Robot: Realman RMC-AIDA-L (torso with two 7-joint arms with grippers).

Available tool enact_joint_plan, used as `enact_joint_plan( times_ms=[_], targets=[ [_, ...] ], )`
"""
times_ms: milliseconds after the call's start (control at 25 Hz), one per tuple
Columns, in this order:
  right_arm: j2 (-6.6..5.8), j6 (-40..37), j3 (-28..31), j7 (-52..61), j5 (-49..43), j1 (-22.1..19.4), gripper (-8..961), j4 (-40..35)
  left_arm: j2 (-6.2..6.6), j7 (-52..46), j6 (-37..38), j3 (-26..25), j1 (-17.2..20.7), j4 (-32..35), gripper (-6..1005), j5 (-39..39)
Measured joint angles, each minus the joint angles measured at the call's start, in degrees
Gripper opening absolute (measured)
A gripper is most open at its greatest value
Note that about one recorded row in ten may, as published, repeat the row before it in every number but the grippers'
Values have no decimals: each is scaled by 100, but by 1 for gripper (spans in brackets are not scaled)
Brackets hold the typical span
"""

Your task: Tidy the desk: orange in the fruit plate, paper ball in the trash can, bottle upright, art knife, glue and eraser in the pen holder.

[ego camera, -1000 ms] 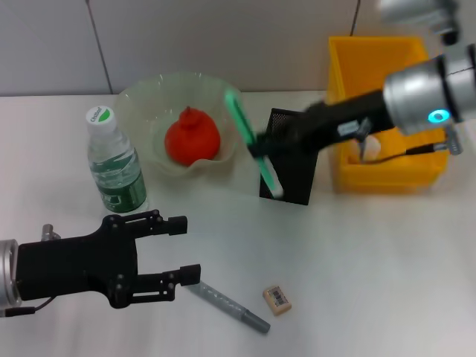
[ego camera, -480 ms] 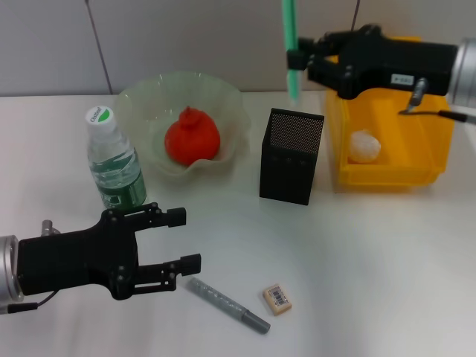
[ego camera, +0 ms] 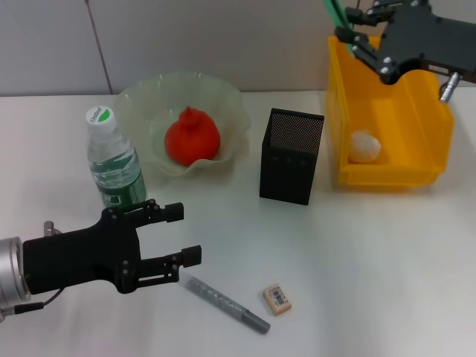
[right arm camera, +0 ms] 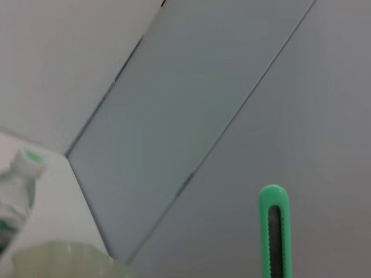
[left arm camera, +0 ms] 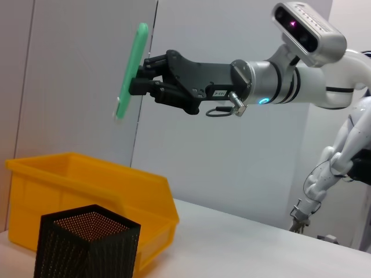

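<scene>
My right gripper [ego camera: 349, 33] is high at the back right, above the yellow trash can [ego camera: 416, 175], shut on the green art knife [ego camera: 332, 12]. The left wrist view shows the art knife [left arm camera: 130, 70] held tilted in the air by the right gripper [left arm camera: 145, 81]. The paper ball [ego camera: 365, 146] lies in the trash can. The orange [ego camera: 192, 138] sits in the fruit plate [ego camera: 223, 97]. The bottle [ego camera: 112, 161] stands upright. The black mesh pen holder [ego camera: 291, 156] is mid-table. The grey glue stick [ego camera: 227, 303] and the eraser [ego camera: 277, 299] lie at the front. Beside the glue, my left gripper [ego camera: 186, 234] is open.
The grey wall runs behind the table. The trash can [left arm camera: 87, 191] stands right behind the pen holder [left arm camera: 87, 246] in the left wrist view. The right wrist view shows the knife [right arm camera: 272, 237], the bottle [right arm camera: 16, 185] and the plate's rim [right arm camera: 64, 258].
My right arm has swung the art knife up from beside the pen holder and to the right, over the trash can. The left gripper has edged slightly away from the glue.
</scene>
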Motion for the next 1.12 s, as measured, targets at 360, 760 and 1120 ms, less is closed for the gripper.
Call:
enact_joint_plan(
  times_ms=[360,760,1120],
  targets=[
    [-27,92,-122,-1012,-29,-248,199,-468,-12,147,-63,-7,89,-66,770,-54],
    [24,1086,-1042,-2455,20,-539,209,-655,2,734,-96,45,25,-348,770,-8],
    [22,2334,-2041,-4449,32,-618,218,-624,-6,943,-470,42,-21,-413,770,-49]
  ],
)
